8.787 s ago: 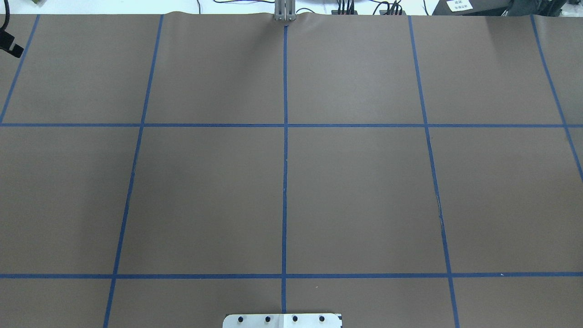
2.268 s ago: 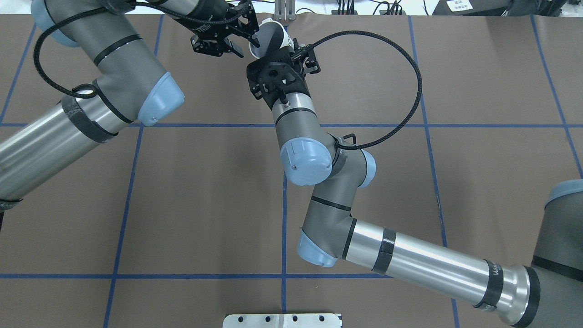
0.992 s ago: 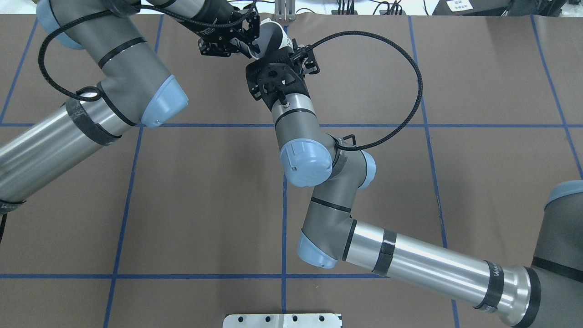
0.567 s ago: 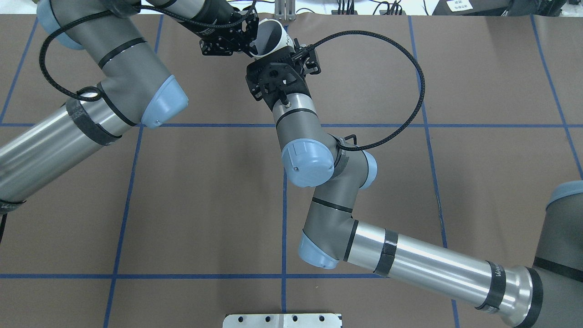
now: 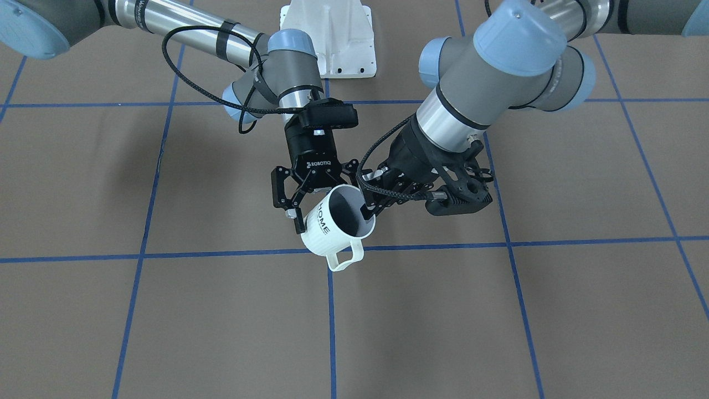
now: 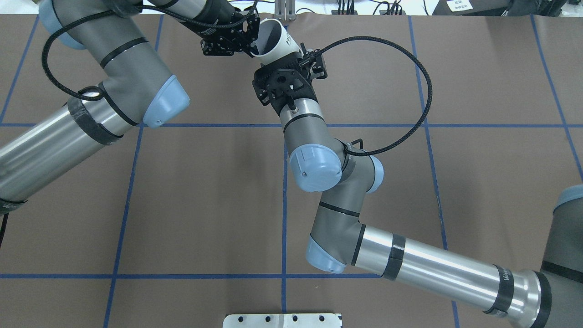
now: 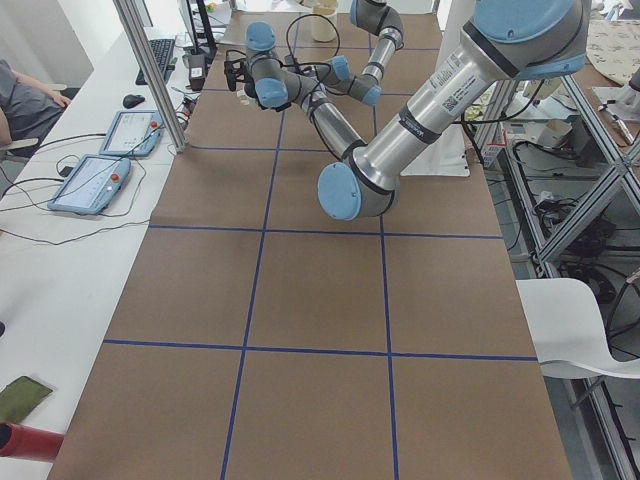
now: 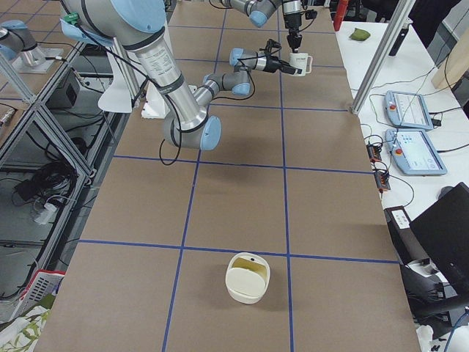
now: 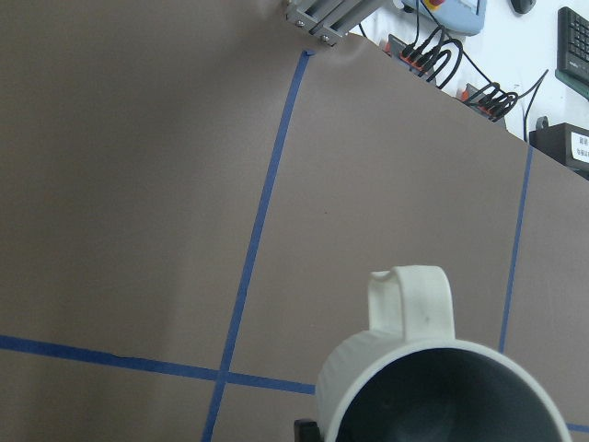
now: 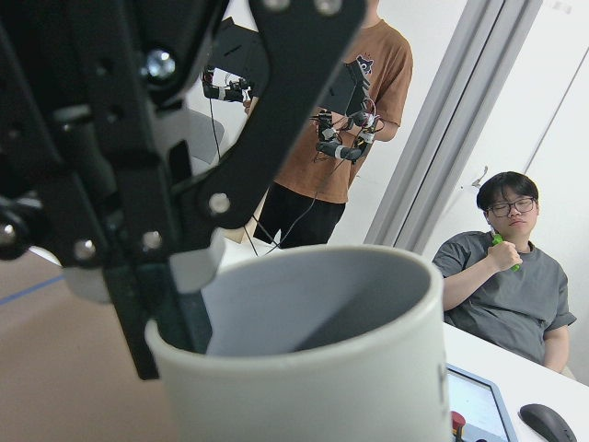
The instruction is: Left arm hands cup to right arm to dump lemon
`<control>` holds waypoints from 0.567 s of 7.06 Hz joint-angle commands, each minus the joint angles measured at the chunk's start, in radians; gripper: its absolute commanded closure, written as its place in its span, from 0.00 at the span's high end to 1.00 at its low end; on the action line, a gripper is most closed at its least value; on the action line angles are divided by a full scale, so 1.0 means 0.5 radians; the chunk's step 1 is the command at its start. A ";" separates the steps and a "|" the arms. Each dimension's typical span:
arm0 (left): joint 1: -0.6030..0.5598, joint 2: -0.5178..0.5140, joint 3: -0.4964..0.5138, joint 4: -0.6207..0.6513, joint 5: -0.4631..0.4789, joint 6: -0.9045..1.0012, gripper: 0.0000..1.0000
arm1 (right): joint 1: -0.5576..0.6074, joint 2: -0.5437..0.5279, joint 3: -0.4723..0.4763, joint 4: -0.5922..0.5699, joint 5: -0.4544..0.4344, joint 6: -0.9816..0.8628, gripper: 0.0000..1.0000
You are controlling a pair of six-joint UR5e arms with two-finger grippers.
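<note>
The cup (image 5: 328, 239), a white ribbed mug, hangs in the air over the middle of the table (image 5: 166, 310), on the side far from the robot's base. In the front-facing view it sits just above a crossing of the blue tape lines (image 5: 330, 310). It is tilted, with its dark grey mouth turned up and toward the left arm (image 5: 487, 77). Its squarish handle (image 5: 346, 259) points away from the robot. "HOME" is printed in black on its side; from overhead only "HO" shows.

The right pincer (image 5: 325, 204), marked ROBOTIQ in white, straddles the mug's body without gripping it. One finger (image 5: 289, 202) lies against the ribbed wall beside the lettering, and the other is hidden behind the mug.

The left pincer (image 5: 368, 209), the black lattice one, meets the rim from the other side, with one finger (image 5: 364, 210) reaching into the mouth. It is clamping the wall.

A looped black cable runs along the right arm (image 5: 293, 72). Its silver tube carries dark lettering too small to read.

A cream bowl (image 8: 248, 277) stands on the table well apart, toward the end on the robot's right. Two tablets (image 8: 416, 152) lie on the side bench.

Past the mug, the right wrist camera shows a person in a rust T-shirt (image 10: 359, 101) and a seated person in glasses (image 10: 506, 267).
</note>
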 commanded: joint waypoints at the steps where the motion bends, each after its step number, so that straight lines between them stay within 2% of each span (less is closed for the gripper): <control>1: 0.000 -0.011 0.001 0.001 -0.001 -0.005 0.00 | -0.122 -0.059 0.117 -0.003 -0.071 -0.043 0.99; 2: 0.000 -0.014 0.001 0.005 -0.001 -0.005 0.00 | -0.195 -0.084 0.120 0.001 -0.190 -0.058 0.99; 4: 0.000 -0.014 0.007 -0.002 -0.001 -0.005 0.00 | -0.251 -0.136 0.199 0.010 -0.213 -0.074 0.99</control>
